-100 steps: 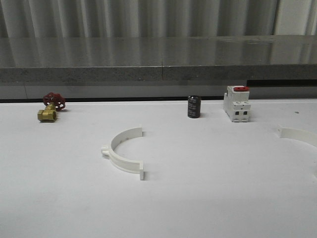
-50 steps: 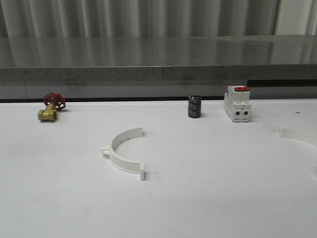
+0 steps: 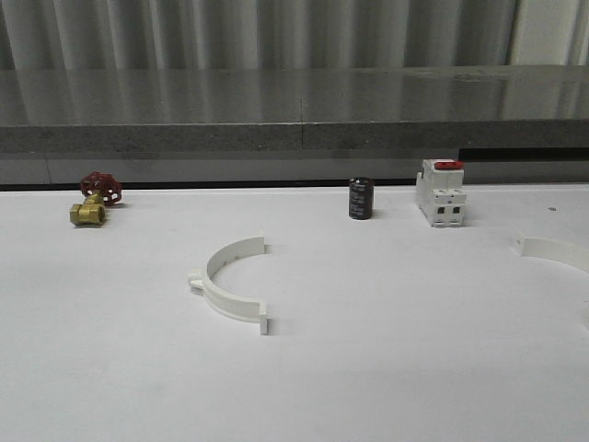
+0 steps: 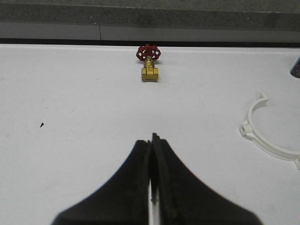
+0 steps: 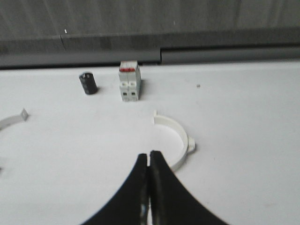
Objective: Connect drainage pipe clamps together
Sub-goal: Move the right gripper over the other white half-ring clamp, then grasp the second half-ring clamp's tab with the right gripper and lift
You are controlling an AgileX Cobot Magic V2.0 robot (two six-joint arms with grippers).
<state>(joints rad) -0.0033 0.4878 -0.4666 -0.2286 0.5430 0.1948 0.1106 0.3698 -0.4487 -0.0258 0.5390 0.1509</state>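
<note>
One white drainage pipe clamp half (image 3: 230,305) lies left of the table's centre, its open side facing right. The other half (image 3: 552,249) lies at the right edge, partly cut off. In the left wrist view my left gripper (image 4: 152,138) is shut with nothing in it, hovering over bare table, and the nearer clamp half (image 4: 244,130) lies off to one side of it. In the right wrist view my right gripper (image 5: 149,153) is shut and empty, its tips just short of the right clamp half (image 5: 182,138). The left half's end (image 5: 11,119) shows at that view's edge.
A brass valve with a red handwheel (image 3: 92,201) sits at the back left. A black cylinder (image 3: 360,198) and a white switch with a red top (image 3: 440,191) stand at the back right. A grey ledge (image 3: 294,138) runs behind the white table.
</note>
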